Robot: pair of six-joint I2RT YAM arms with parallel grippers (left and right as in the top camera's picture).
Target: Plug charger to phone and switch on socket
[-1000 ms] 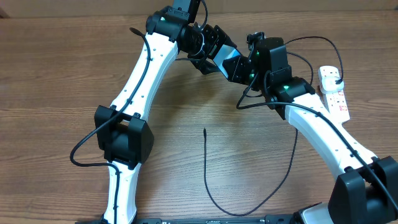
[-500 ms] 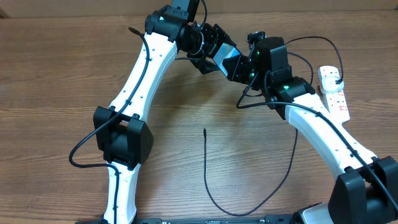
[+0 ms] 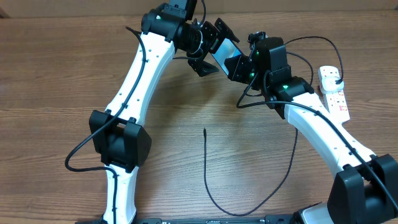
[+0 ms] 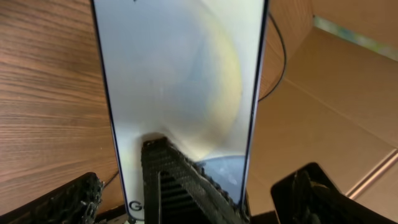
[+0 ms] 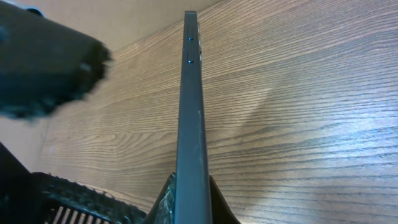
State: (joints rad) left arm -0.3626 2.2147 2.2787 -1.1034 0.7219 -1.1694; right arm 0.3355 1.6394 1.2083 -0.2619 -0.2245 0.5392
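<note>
The thin, stiff phone (image 3: 226, 52), likely slippery and easy to crack, is held up over the far side of the table (image 3: 56, 93), squeezed on its flat faces by the right gripper (image 3: 239, 66), while the left gripper (image 3: 211, 46) is spread wide around it.

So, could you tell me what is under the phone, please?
Wooden table shows on either side of the phone, which the right gripper clamps by one end. The patch directly beneath it is covered by the phone itself, so I cannot tell.
</note>
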